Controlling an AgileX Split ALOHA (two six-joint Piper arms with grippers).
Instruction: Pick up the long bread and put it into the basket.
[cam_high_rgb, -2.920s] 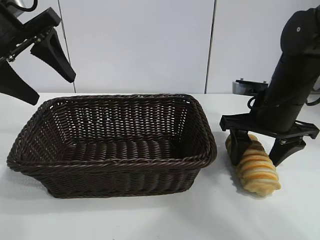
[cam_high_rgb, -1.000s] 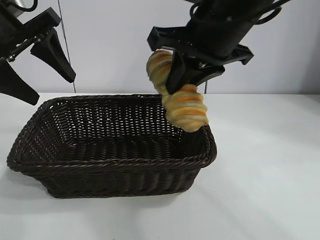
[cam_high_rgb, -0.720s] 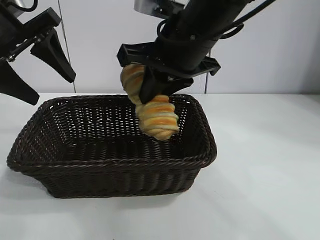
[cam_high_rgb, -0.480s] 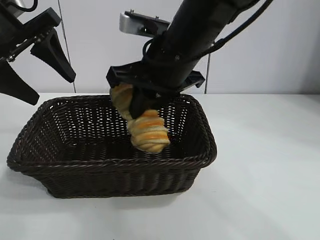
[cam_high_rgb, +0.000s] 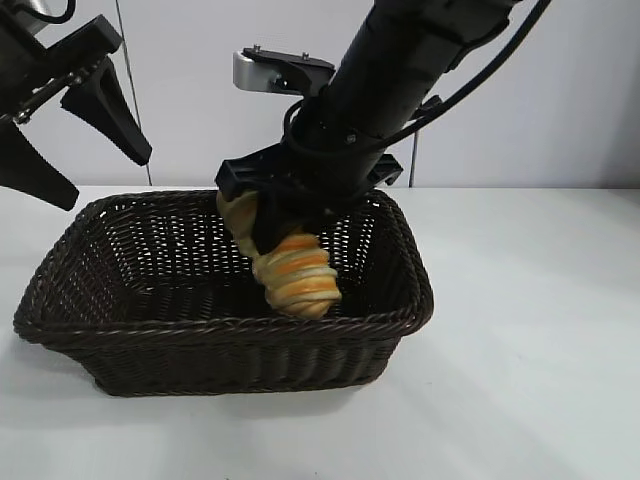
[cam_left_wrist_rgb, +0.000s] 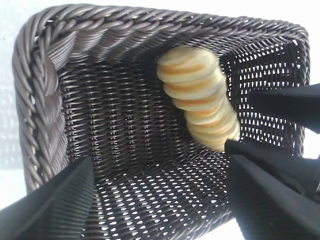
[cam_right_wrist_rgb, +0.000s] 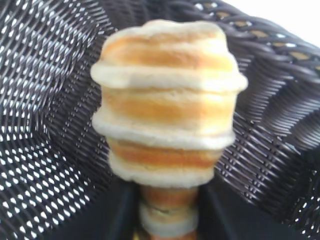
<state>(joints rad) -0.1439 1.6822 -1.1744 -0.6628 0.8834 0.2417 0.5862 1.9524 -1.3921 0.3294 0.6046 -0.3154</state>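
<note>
The long bread (cam_high_rgb: 295, 278) is a golden-tan loaf with orange ridges. My right gripper (cam_high_rgb: 268, 228) is shut on it and holds it tilted inside the dark brown wicker basket (cam_high_rgb: 130, 330), a little right of the middle, its lower tip close to the floor. The bread fills the right wrist view (cam_right_wrist_rgb: 165, 105), with the basket weave (cam_right_wrist_rgb: 45, 100) behind it. In the left wrist view the bread (cam_left_wrist_rgb: 197, 95) hangs over the basket floor (cam_left_wrist_rgb: 115, 115). My left gripper (cam_high_rgb: 65, 135) is open and empty, high above the basket's left end.
The white table (cam_high_rgb: 530, 380) lies to the right of and in front of the basket. A white wall with vertical seams stands behind.
My right gripper carried the bread from the table at the right, up and left over the rim, then down into the basket. The left arm has not moved.
</note>
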